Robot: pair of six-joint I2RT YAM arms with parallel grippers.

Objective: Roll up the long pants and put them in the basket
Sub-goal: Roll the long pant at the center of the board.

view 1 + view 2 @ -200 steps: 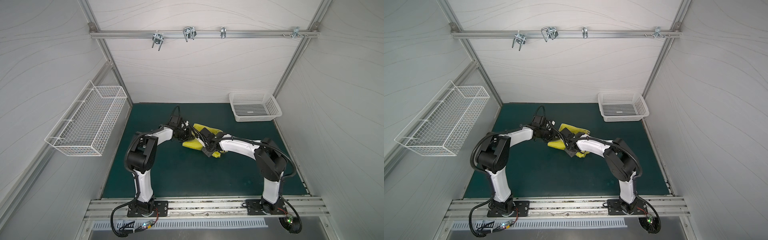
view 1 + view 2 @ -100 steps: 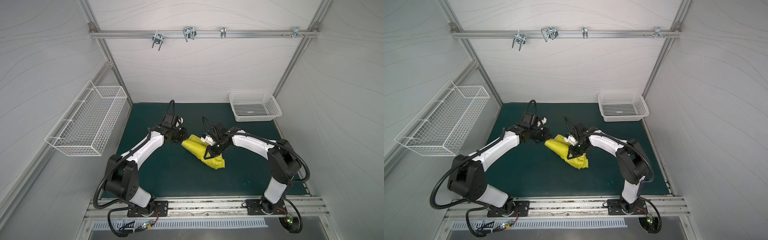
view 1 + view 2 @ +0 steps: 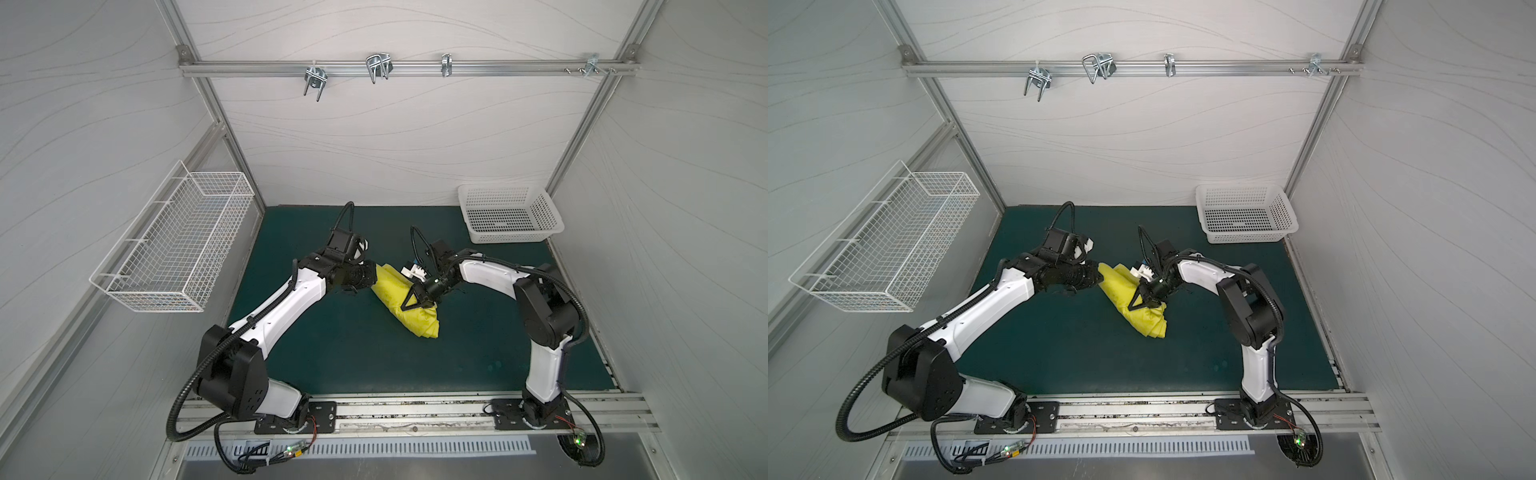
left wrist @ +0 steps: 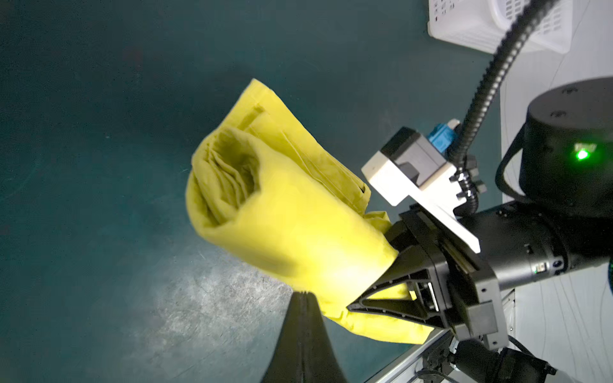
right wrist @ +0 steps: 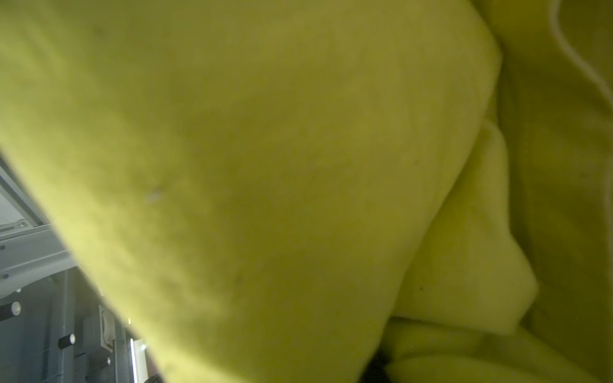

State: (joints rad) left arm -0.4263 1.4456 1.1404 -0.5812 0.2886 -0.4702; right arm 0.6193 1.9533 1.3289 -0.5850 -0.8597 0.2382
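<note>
The long pants (image 3: 417, 322) (image 3: 1147, 322) lie as a bright yellow-green roll in the middle of the green mat (image 3: 332, 353). The left wrist view looks into the layered open end of the pants (image 4: 282, 215). My left gripper (image 3: 372, 279) (image 3: 1099, 277) (image 4: 302, 293) is shut and empty, its tip at the roll's left end. My right gripper (image 3: 409, 302) (image 3: 1139, 302) (image 4: 373, 282) comes in from the right and is shut on the roll's fabric. Yellow pants (image 5: 265, 165) fill the right wrist view and hide that gripper's fingers.
A white plastic basket (image 3: 511, 220) (image 3: 1246, 216) (image 4: 464, 20) stands at the back right corner of the mat. A wire basket (image 3: 174, 245) hangs on the left wall. A rail with metal hooks (image 3: 378, 68) crosses the back wall. Walls close in three sides.
A second ago both grippers sat close together over the bundle. The left one has drawn back to the roll's left end, the right one has moved to its right side. Little has moved in the last half second.
</note>
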